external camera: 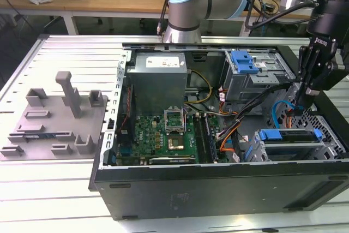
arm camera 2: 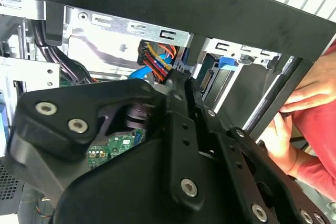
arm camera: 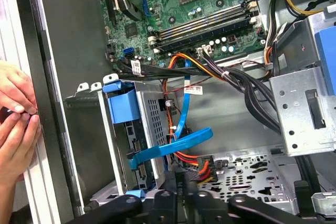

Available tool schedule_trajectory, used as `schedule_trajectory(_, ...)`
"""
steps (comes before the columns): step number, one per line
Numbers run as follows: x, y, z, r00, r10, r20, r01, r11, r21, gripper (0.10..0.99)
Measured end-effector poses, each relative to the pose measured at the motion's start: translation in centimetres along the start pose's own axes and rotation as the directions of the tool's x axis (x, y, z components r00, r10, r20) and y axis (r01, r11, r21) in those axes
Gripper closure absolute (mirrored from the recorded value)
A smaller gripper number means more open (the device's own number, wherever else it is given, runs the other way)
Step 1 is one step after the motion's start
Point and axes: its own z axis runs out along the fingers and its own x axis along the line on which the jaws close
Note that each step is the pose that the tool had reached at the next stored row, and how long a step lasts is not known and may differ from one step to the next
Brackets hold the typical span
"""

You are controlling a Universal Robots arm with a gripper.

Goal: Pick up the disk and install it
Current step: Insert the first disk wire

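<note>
The disk [external camera: 289,135] sits in the drive bay at the front of the open computer case, on the exterior view's right; its bright blue rail frame shows along its upper edge. In the first wrist view the disk [arm camera: 119,98] stands edge-on in the bay, its blue frame end toward the case wall. My gripper [external camera: 304,99] hangs inside the case just behind that bay, fingers slightly apart. In both wrist views the gripper [arm camera: 177,176] [arm camera 2: 181,80] points at a bundle of red, orange and yellow wires [arm camera: 197,163] and a blue flat cable [arm camera: 173,145].
A person's hands [arm camera: 16,114] are held together outside the case beside the bay; a red sleeve [arm camera 2: 315,145] shows. A grey cage with a blue tab [external camera: 244,61] stands behind. Motherboard [external camera: 163,135] fills the case middle. A grey fixture plate [external camera: 54,124] lies on the exterior view's left.
</note>
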Motion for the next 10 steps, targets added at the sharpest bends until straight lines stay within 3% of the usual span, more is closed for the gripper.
schedule_trajectory(1,0.00,0.00,0.00,1.0000,0.000,0.0000,0.000,1.0000,0.000,0.922)
schedule_trajectory(10,0.44,-0.08,-0.16,1.0000,0.000,0.0044,0.000,1.0000,-0.001,0.922)
